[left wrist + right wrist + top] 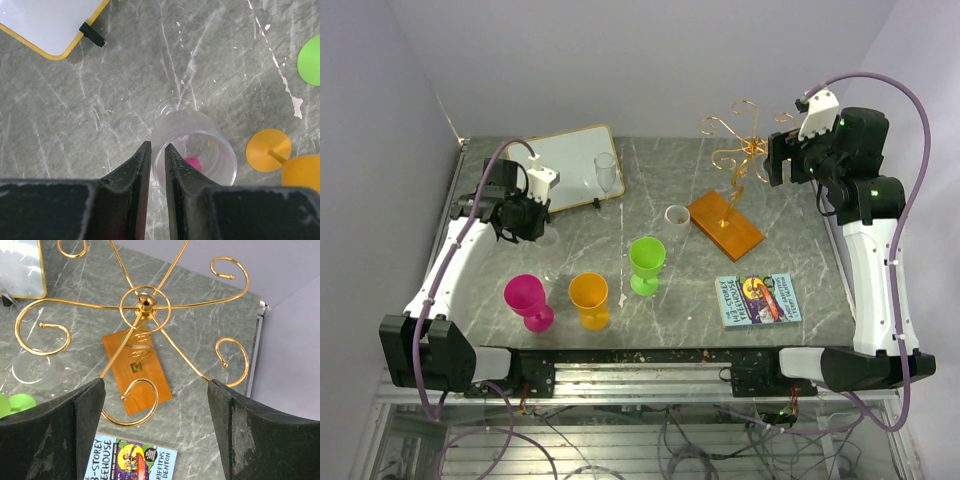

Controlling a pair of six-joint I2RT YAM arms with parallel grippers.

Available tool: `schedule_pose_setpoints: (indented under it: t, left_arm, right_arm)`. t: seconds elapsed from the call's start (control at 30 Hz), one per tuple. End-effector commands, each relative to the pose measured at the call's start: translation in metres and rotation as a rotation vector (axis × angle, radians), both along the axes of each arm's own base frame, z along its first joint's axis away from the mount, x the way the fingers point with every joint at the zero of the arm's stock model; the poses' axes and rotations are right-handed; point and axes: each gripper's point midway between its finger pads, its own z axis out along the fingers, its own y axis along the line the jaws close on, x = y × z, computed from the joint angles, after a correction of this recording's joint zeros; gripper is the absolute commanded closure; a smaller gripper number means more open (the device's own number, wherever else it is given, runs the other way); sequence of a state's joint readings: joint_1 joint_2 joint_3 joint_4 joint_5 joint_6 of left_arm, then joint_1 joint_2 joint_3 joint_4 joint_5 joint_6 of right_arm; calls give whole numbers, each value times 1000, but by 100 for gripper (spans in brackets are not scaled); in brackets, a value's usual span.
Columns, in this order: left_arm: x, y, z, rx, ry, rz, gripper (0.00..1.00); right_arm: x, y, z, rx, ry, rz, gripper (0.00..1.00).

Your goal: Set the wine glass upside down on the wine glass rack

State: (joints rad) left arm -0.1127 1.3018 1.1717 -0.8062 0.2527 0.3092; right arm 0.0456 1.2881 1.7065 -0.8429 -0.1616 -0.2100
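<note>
A clear wine glass (195, 145) stands upright on the grey table, seen from above in the left wrist view. My left gripper (157, 146) straddles its near rim, one finger outside the bowl and one inside. The jaws stand in a narrow slit, still a little wider than the glass wall. The wine glass rack (740, 140) is a gold wire stand with curled arms on an orange base (725, 225) at the back right. My right gripper (156, 385) hovers open to the right of the rack's hub (144, 304), holding nothing.
Pink (527, 297), orange (590, 298) and green (646, 262) glasses stand along the front. Another clear glass (606, 172) stands by the white board (570, 165), and one more (677, 218) beside the rack's base. A book (757, 298) lies front right.
</note>
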Motion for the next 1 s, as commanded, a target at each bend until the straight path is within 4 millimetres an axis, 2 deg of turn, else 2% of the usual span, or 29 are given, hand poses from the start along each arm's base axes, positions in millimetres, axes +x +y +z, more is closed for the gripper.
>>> schedule_pose_setpoints:
  t: [0.0, 0.33, 0.47, 0.57, 0.77, 0.97]
  left_arm:
    - [5, 3, 4, 36, -24, -1, 74]
    - [5, 3, 0, 58, -33, -18, 76]
    - [5, 2, 5, 64, -49, -30, 84]
    - [6, 3, 19, 71, -93, -33, 93]
    - [5, -4, 52, 31, -180, -64, 93]
    - [2, -16, 109, -40, -291, -93, 93]
  right_arm:
    - [-4, -1, -1, 8, -2, 2, 17]
    - [-4, -4, -5, 12, 5, -2, 15]
    - [-4, -6, -5, 11, 6, -3, 15]
    - [-3, -7, -4, 9, 4, -8, 15]
    - [-5, -10, 0, -1, -6, -14, 15]
    - [-18, -12, 15, 29, -45, 21, 14]
